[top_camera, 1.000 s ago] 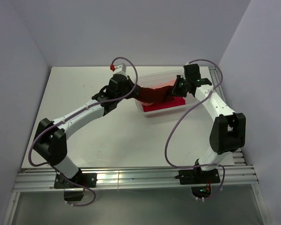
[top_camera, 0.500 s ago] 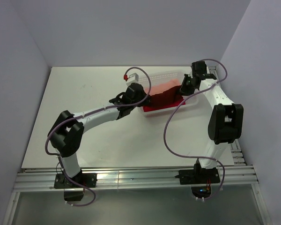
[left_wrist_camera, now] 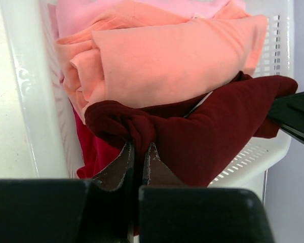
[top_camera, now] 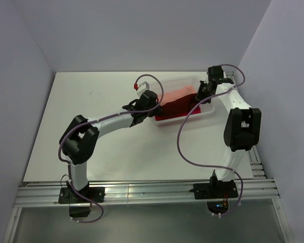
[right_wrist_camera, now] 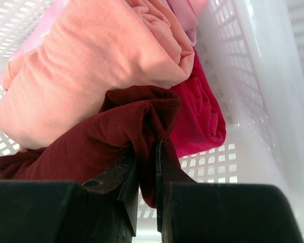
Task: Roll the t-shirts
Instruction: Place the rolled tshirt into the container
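Basket (top_camera: pixel 178 81) of white perforated plastic sits at the back of the desk (top_camera: pixel 101 142), right of centre, its right end toward the desk's right edge and the side wall (top_camera: pixel 289 76). To the left of it and toward the arm bases the desk's white surface spreads wide.

Both arms reach the basket, 1 from each end. The left tool (top_camera: pixel 154 107) is at the basket's left rim, its 2 fingers shut tight on a bunched end of the maroon t-shirt (top_camera: pixel 175 107). The right tool (top_camera: pixel 198 96) is over the right end, its fingers pinching a fold of the same shirt, which stretches between them, partly rolled, across the basket's near side.

Inside, the wrist views show the maroon t-shirt lying against and below 1 peach t-shirt (left_wrist_camera: pixel 177 61), a thick folded bundle filling the middle. 1 crimson t-shirt (right_wrist_camera: pixel 200 116) is wedged under both, against the basket floor. Pale pink cloth (left_wrist_camera: pixel 91 15) shows behind the peach; whether it is 1 separate shirt I cannot tell.
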Action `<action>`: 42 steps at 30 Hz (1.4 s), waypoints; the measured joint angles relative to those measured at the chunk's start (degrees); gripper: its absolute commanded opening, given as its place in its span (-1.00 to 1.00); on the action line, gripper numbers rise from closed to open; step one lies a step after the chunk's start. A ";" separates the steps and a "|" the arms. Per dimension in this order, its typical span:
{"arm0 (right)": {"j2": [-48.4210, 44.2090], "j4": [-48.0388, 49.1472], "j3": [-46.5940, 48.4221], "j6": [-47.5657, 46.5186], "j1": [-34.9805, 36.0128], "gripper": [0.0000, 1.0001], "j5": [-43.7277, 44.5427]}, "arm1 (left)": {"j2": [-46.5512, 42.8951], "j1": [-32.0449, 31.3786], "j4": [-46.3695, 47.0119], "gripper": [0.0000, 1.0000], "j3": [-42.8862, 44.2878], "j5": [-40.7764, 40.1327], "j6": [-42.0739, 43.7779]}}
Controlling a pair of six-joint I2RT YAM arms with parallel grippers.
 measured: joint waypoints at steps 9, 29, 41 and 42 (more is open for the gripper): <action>4.26 -1.79 3.02 -0.35 0.04 -0.84 3.67 | 3.34 0.46 -0.52 -0.99 2.23 0.22 -3.19; -3.37 -1.55 2.19 1.31 0.13 -0.06 19.12 | 4.50 -1.81 -3.45 -0.12 5.33 -2.97 -0.61; -10.88 2.25 -2.05 2.19 0.31 -1.00 15.69 | 4.46 -2.51 -12.46 0.41 12.00 -6.56 2.25; -10.88 2.40 -2.91 2.25 0.59 -1.00 15.02 | 4.46 -2.64 -12.90 0.41 12.70 -6.91 2.45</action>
